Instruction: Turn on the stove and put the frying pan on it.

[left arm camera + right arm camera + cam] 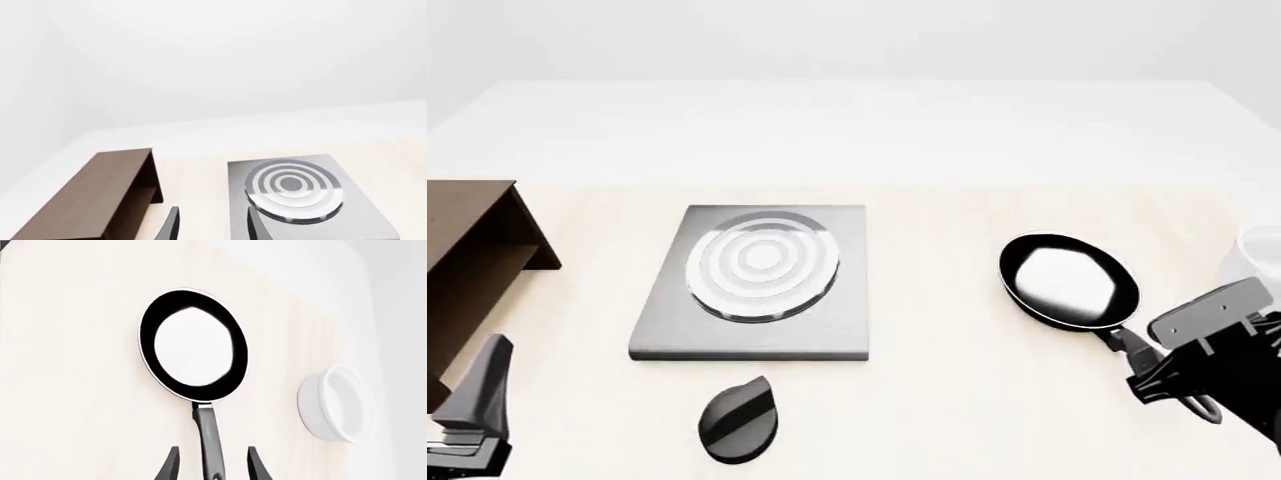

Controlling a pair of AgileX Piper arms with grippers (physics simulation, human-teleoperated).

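The stove (pixel 761 320) is a flat grey slab with silver burner rings, left of the table's middle. Its black oval knob (pixel 741 420) lies separately in front of it. The frying pan (pixel 1068 280) rests on the table to the right, its handle (pixel 208 435) pointing back toward my right gripper (pixel 212 467). That gripper is open, its fingers on either side of the handle's end with gaps showing. My left gripper (pixel 213 230) is open and empty, hovering near the table's front left, with the stove (pixel 293 190) ahead of it.
A brown wooden shelf (pixel 467 250) stands at the left edge, close to the left arm and beside the stove. A white bowl (pixel 337 405) sits just right of the pan, near the right table edge.
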